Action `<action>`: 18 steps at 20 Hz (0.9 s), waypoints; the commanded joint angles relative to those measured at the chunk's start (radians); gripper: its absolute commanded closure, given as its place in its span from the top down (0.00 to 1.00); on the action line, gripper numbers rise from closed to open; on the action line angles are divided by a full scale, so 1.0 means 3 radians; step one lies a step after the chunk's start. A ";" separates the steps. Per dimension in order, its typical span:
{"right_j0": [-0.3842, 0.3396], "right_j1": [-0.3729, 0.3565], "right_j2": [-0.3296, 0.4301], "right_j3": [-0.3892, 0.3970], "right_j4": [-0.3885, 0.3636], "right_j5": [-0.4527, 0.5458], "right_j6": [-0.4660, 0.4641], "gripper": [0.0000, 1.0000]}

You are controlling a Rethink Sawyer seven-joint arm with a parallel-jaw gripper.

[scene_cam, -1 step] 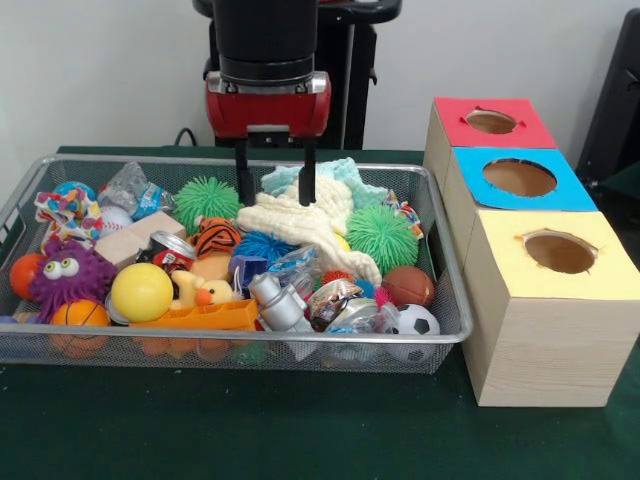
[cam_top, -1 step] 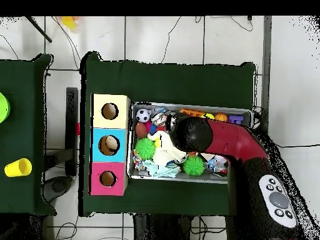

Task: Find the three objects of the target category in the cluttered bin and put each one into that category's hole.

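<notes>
Counted three holed boxes (scene_cam, -1 step: 545, 230), one wire bin (scene_cam, -1 step: 452, 290).
Gripper (scene_cam, -1 step: 276, 185) spread open over cream knitted cloth (scene_cam, -1 step: 300, 222).

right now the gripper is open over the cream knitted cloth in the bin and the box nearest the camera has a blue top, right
Not quite. In the front view the box nearest the camera has a yellow top; the blue-topped box is the middle one. The rest holds: the gripper is open over the cream knitted cloth in the bin.

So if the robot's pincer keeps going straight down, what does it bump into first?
Most likely the cream knitted cloth. The open pincer points down at the cloth; whether its tips already touch it is hard to tell.
</notes>
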 commanded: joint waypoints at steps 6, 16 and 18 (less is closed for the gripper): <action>-0.0496 -0.0197 0.0374 0.0327 -0.0240 0.0337 -0.0638 1.00; -0.0698 0.0132 0.0505 0.0291 -0.0443 0.0020 -0.0573 1.00; -0.0720 0.0222 0.0526 0.0266 -0.0515 -0.0045 -0.0550 1.00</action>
